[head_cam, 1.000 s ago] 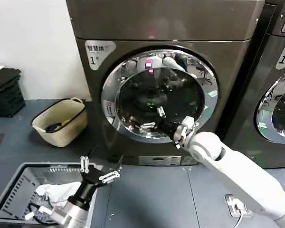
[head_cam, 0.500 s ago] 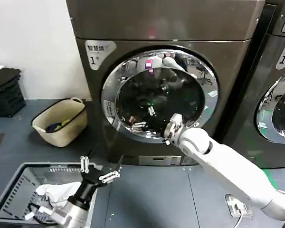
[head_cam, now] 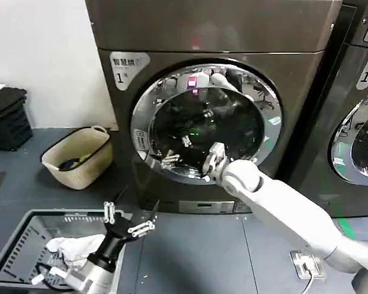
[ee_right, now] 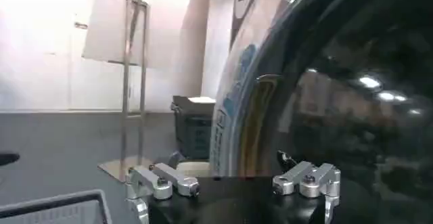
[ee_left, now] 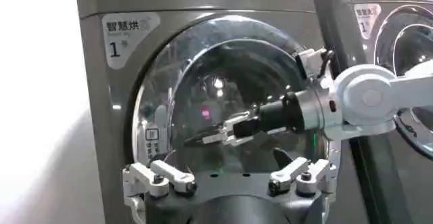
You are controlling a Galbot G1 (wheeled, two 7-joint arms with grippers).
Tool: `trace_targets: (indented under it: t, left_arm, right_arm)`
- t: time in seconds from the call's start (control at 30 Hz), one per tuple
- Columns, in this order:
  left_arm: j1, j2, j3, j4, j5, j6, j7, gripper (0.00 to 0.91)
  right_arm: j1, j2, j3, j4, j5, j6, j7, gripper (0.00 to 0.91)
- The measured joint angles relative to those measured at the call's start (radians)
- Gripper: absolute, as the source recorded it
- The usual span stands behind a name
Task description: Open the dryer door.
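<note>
The dryer door (head_cam: pixel 265 98), a wide chrome ring around dark glass, sits in the dark machine marked "1". My right gripper (head_cam: pixel 178 152) reaches leftward across the lower glass, open, fingertips close to the glass and short of the ring's left side. The left wrist view shows the door (ee_left: pixel 150 103) with the right gripper (ee_left: pixel 220 132) in front of it. In the right wrist view the chrome ring (ee_right: pixel 233 110) stands edge-on ahead of my open right gripper (ee_right: pixel 233 185). My left gripper (head_cam: pixel 126 220) hangs open low over the grey basket's corner, also seen as the left gripper (ee_left: pixel 230 179).
A grey laundry basket (head_cam: pixel 24 229) with a white cloth (head_cam: pixel 73 248) is at the front left. A beige basket (head_cam: pixel 80 156) and black crates (head_cam: pixel 6 119) stand by the wall. A second machine (head_cam: pixel 356 141) is on the right, and a white object (head_cam: pixel 306 264) lies on the floor.
My right gripper has slid left across the door glass, from the lower right toward the ring's left side. The left arm has stayed put.
</note>
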Motion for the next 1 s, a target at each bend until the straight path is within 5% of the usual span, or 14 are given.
trace_targets:
  t: [1.0]
  left_arm:
    - [-0.005, -0.005, 0.003, 0.000, -0.002, 0.000, 0.004, 0.907]
  right_arm:
    - [0.070, 0.127, -0.055, -0.163, -0.028, 0.008, -0.025, 0.907]
